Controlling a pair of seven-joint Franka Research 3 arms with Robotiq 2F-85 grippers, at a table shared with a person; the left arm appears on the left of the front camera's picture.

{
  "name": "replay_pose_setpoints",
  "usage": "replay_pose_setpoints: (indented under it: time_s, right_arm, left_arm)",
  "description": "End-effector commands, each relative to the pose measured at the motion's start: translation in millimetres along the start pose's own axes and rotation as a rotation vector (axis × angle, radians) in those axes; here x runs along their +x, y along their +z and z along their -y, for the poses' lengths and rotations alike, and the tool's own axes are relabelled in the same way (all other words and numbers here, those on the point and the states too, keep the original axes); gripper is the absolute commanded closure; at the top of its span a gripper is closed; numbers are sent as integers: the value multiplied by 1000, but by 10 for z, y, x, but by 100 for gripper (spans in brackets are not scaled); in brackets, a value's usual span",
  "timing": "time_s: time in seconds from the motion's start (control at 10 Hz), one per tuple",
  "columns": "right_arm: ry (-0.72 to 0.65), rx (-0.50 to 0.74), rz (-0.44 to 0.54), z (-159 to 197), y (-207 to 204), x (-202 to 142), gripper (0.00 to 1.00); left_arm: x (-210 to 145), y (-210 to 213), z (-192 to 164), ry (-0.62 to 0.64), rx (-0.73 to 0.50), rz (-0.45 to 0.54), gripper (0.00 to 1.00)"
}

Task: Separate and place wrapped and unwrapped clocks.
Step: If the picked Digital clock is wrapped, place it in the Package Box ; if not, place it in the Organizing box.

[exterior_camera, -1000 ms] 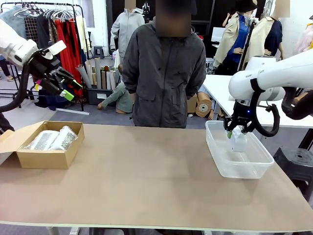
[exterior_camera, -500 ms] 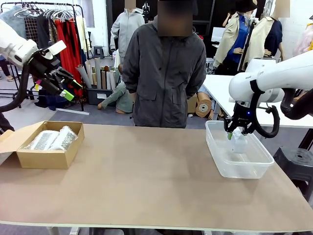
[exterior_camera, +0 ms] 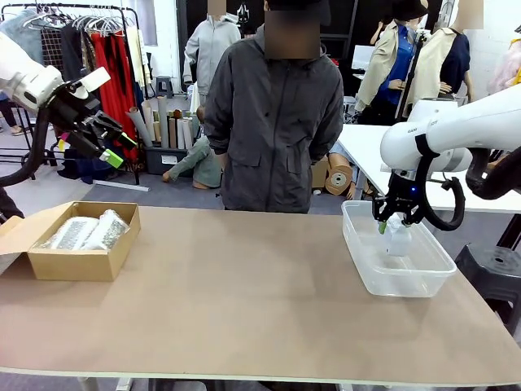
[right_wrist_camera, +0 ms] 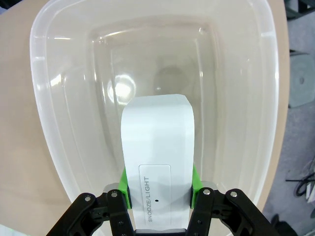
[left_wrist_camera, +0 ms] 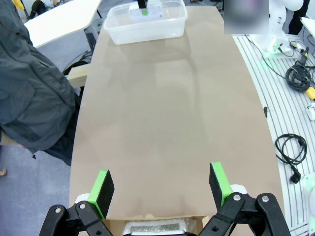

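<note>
Done: two wrapped clocks in left cardboard box.
Left: right end effector clamps unwrapped clock over tub.
Left end effector: wide open, empty.

A brown counter carries an open cardboard box at its left end and a clear plastic tub at its right end, well apart. A person in a dark grey jacket stands at the far side. Behind, a clothes rack holds garments.

Right end effector holds unwrapped clock still within tub.
</note>
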State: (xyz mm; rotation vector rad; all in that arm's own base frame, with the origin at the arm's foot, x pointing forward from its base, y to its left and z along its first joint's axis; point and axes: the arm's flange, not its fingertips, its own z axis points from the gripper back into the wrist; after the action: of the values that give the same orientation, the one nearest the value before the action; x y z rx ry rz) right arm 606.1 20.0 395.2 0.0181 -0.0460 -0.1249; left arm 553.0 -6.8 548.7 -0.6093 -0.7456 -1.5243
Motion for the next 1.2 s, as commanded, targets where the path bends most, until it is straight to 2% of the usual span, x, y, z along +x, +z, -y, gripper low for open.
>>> replay_pose_setpoints:
  time_s: [0.0, 0.3, 0.8, 1.1]
  right_arm:
    - [0, 0, 0, 0, 0, 0, 100]
    - [-34, 5, -17, 77, -185, 101, 100]
    - [-31, -13, -43, 126, -353, 198, 100]
    - [-17, 17, -41, 163, -446, 222, 100]
  left_arm:
    - [9, 5, 20, -3, 3, 1, 0]
    - [9, 5, 20, -3, 3, 1, 0]
    - [9, 5, 20, -3, 3, 1, 0]
    - [9, 5, 20, -3, 3, 1, 0]
